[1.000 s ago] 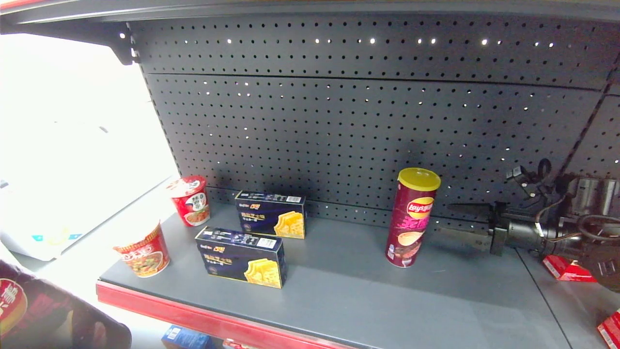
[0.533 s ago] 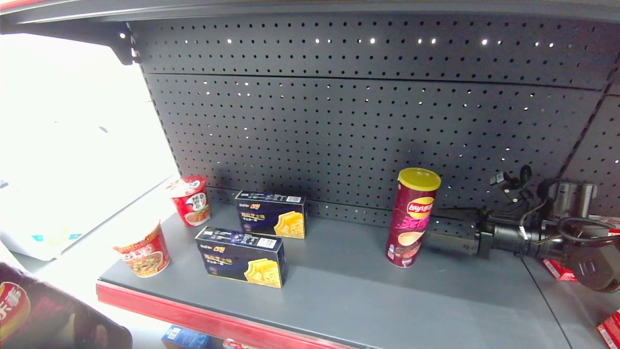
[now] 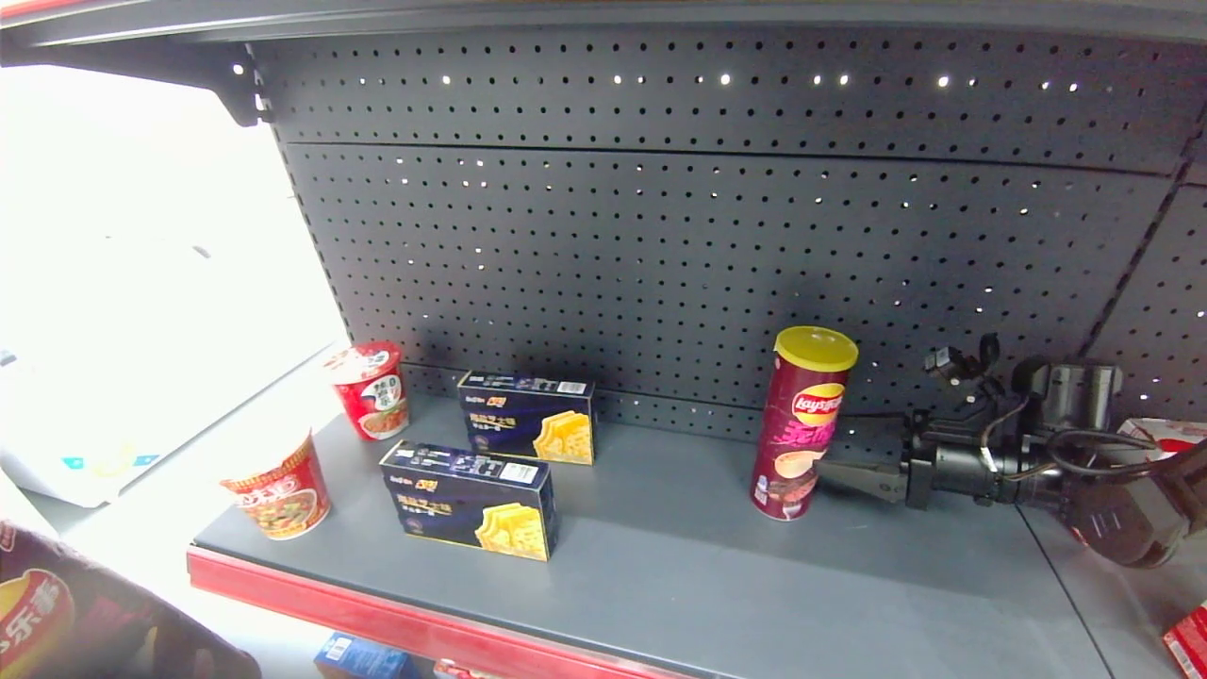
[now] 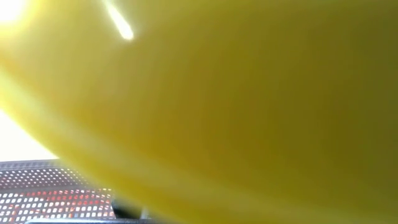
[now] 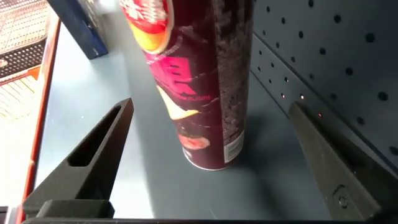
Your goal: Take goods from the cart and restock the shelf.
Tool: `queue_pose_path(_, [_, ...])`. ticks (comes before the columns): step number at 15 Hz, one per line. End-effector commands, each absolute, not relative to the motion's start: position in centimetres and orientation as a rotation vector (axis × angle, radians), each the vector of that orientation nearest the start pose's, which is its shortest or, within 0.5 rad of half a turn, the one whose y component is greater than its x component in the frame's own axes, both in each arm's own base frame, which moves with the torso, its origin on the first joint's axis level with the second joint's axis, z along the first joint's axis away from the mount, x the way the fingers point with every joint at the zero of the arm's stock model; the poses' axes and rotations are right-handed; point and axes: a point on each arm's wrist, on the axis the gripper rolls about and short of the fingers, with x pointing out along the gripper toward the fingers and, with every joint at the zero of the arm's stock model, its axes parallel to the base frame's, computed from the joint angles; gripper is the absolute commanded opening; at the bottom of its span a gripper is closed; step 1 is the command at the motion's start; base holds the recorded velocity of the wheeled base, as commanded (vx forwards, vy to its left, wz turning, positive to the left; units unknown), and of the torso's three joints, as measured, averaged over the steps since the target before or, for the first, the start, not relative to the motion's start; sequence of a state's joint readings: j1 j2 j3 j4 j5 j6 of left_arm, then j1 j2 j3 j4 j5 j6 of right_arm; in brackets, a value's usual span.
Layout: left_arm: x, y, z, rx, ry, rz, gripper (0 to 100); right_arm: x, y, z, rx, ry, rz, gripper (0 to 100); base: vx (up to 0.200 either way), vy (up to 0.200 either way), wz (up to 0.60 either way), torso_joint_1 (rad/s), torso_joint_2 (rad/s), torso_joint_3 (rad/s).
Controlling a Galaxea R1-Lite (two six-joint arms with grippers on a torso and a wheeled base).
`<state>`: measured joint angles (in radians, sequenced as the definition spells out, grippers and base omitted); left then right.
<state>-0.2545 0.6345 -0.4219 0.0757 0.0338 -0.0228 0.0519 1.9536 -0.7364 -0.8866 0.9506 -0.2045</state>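
My open right hand [image 3: 841, 443] straddles the shelved chip can [image 3: 801, 424] from 3 o'clock; the grasp is still to come, so I'd close on it without tipping it.

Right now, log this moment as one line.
right gripper: open, tips flanking chip can | chip can: upright on shelf, yellow lid on | left of it: two boxes, two noodle cups

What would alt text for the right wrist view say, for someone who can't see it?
A tall dark-red chip can stands upright on the grey shelf between the right gripper's two black fingers, spread apart and clear of it. A perforated back panel rises beside it; a blue box stands farther along.
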Motion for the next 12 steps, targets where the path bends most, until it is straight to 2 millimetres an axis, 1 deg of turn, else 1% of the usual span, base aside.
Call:
queue_pose_path(1, [4.1,-1.0,18.5,0.018,0.285,-0.213,0,33.8,4.1,10.6,-0.035,0.211,1.033,100,0.0,0.0,0.0,0.0,0.0,0.0])
queue_pose_path(5, [3.9,-0.9,18.4,0.018,0.282,-0.213,0,34.2,4.8,10.1,-0.035,0.217,1.053,100,0.0,0.0,0.0,0.0,0.0,0.0])
queue_pose_path(6, [3.8,-0.9,18.3,0.018,0.284,-0.213,0,34.3,5.4,9.8,-0.033,0.224,1.072,100,0.0,0.0,0.0,0.0,0.0,0.0])
queue_pose_path(7, [3.8,-0.9,18.2,0.018,0.284,-0.213,0,34.3,5.6,9.6,-0.032,0.229,1.076,100,0.0,0.0,0.0,0.0,0.0,0.0])
queue_pose_path(12, [3.5,-0.8,18.0,0.018,0.279,-0.212,0,35.4,6.3,8.7,-0.034,0.23,1.081,100,0.0,0.0,0.0,0.0,0.0,0.0])
